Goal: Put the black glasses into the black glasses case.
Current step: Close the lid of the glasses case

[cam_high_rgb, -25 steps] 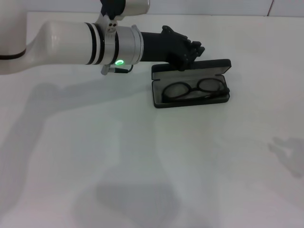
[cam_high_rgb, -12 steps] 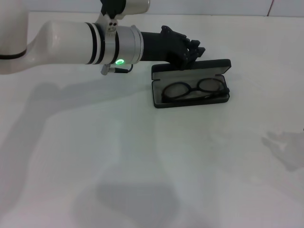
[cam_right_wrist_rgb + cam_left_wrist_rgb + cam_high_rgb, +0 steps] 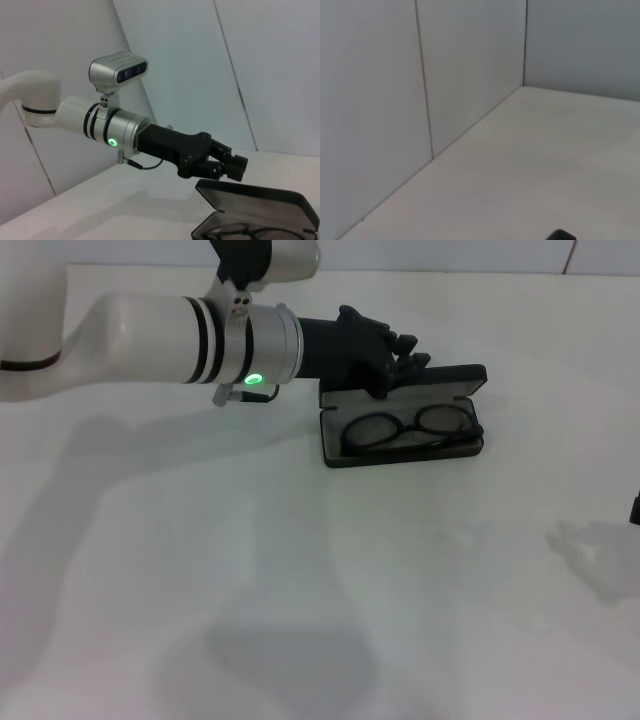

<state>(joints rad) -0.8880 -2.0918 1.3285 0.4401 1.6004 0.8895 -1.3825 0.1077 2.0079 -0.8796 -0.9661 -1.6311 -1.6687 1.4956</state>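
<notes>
The black glasses case point(image 3: 400, 456) lies open on the white table at the far middle, its lid point(image 3: 425, 386) standing up at the back. The black glasses point(image 3: 408, 428) lie inside it, lenses side by side. My left gripper point(image 3: 412, 352) reaches in from the left and hovers just behind and above the lid's upper edge, partly open and empty. The right wrist view shows the left gripper point(image 3: 231, 167) over the lid point(image 3: 255, 200), with the glasses point(image 3: 235, 231) below. Only a black sliver of my right gripper point(image 3: 636, 508) shows at the right edge.
The white table point(image 3: 300, 570) spreads wide in front of the case. A tiled wall point(image 3: 450, 255) runs along its far edge. The right arm's shadow point(image 3: 595, 550) falls on the table at the right.
My left gripper has come down slightly above the lid. The right arm's shadow has slid left, and a black sliver of the right gripper has come in at the right edge.
</notes>
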